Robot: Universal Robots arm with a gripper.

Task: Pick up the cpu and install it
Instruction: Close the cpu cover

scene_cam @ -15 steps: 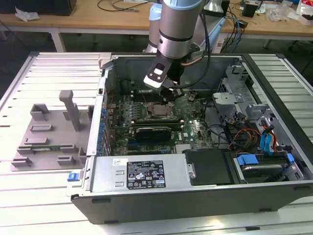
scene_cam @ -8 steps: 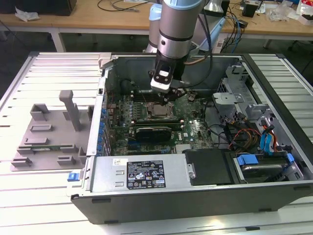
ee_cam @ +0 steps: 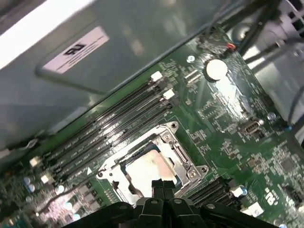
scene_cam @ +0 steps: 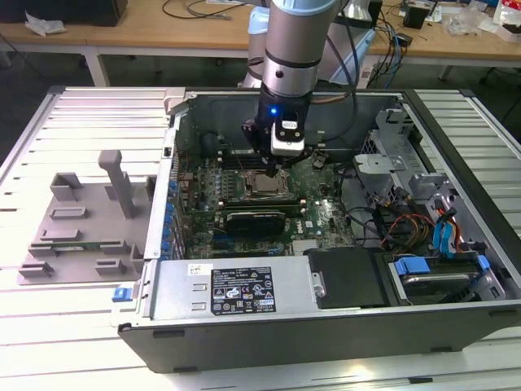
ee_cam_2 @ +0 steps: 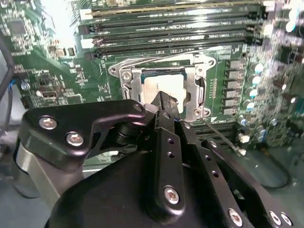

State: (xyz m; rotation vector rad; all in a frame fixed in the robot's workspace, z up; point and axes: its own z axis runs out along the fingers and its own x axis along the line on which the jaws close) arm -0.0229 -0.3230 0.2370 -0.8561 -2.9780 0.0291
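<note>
Inspection of my hand (scene_cam: pixel 271 169) and the work, as found. In the exterior view I stand over the open computer case (scene_cam: pixel 326 330), just above the middle of the frame, with the hand lowered towards the green circuit board (scene_cam: pixel 321 213). In both wrist views the two fingers (ee_cam: pixel 157 186) are pressed together at the tips and pinch nothing. The cpu (ee_cam: pixel 147 169), a pale silvery square, is not in my grasp. It lies flat inside the metal-framed socket (ee_cam: pixel 183 153), beside the rows of long memory slots (ee_cam: pixel 118 121). Relation of note: the cpu sits directly below and just beyond my fingertips. In the second wrist view the hand (ee_cam_2: pixel 164 101) covers the edge of the cpu (ee_cam_2: pixel 164 84) nearest to me. I cannot tell whether the tips touch its top or stop just short of it. Being square, the cpu has no long axis to line up with; its sides run parallel to the socket frame. I judge the chip placed in its seat. The grey slotted tray (scene_cam: pixel 81 220) rests on the bench (scene_cam: pixel 73 326), well apart at the exterior view's left.
</note>
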